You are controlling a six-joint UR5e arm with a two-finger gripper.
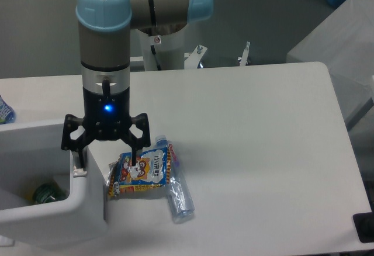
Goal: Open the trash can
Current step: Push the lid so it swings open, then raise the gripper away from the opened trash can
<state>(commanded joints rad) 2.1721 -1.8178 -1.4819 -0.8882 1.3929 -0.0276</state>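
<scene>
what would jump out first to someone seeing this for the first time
The arm, with its pale blue caps and glowing blue light, stands left of centre, its gripper spread open at the right edge of the white trash can. The can gapes open, showing something green inside. Right beside it lie a colourful snack bag and a clear plastic bottle.
</scene>
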